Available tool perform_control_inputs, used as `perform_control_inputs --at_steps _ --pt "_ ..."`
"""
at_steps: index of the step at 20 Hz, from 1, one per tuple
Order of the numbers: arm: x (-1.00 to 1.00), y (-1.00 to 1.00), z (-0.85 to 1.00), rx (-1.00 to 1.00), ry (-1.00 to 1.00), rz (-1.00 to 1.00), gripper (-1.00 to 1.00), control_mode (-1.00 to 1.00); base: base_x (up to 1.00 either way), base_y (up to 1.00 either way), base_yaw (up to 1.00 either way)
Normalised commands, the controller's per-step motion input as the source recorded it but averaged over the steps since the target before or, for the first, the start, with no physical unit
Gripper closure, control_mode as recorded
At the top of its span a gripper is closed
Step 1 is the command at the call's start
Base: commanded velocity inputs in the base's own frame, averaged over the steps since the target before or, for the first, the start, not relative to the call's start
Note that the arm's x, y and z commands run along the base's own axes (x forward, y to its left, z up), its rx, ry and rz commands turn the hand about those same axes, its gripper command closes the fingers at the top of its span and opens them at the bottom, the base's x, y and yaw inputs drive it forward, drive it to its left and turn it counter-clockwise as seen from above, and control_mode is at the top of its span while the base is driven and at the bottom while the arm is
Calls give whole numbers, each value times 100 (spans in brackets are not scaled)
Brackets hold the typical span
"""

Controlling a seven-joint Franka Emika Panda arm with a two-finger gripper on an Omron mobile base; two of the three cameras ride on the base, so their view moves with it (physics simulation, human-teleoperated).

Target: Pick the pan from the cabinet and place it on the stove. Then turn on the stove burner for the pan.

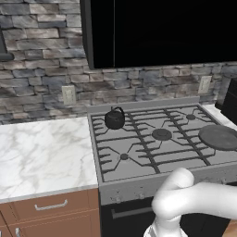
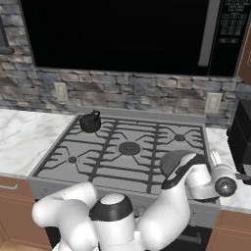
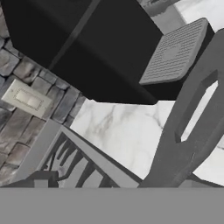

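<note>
The dark-grey pan (image 1: 218,137) lies flat on the stove (image 1: 139,139), over its front right burner. In the right base view my arm covers most of the pan (image 2: 170,161). The hand view shows the pan's grey handle (image 3: 192,131) close up at the right, with a hole through it. It runs up beside the camera and is not gripped. My gripper (image 2: 239,176) hangs just right of the stove's front corner, over the counter edge, and is open and empty. A strip of the reddish-brown cabinet (image 2: 245,54) shows at the top right.
A small black kettle (image 1: 114,118) sits on the back left burner. A black microwave (image 2: 122,34) hangs over the stove. A black appliance (image 2: 242,135) stands on the marble counter (image 3: 122,131) right of the stove, close to my hand. More marble counter (image 1: 41,152) lies to the left.
</note>
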Motion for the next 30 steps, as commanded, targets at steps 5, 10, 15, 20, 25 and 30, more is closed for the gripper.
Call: perform_control_inputs --at_steps 5,10,15,20,25,30 --pt "-2 -2 -1 3 1 -1 -100 -100 0 0 0" --pt "0 0 -18 0 3 0 -100 -100 0 0 0" --pt "-1 0 -26 0 6 0 -100 -100 0 0 0" --pt "0 0 -19 1 7 0 -100 -100 0 0 0" --pt "-2 -2 -1 4 7 0 -100 -100 0 0 0" --pt "-19 -8 12 4 2 -1 -100 -100 0 0 0"
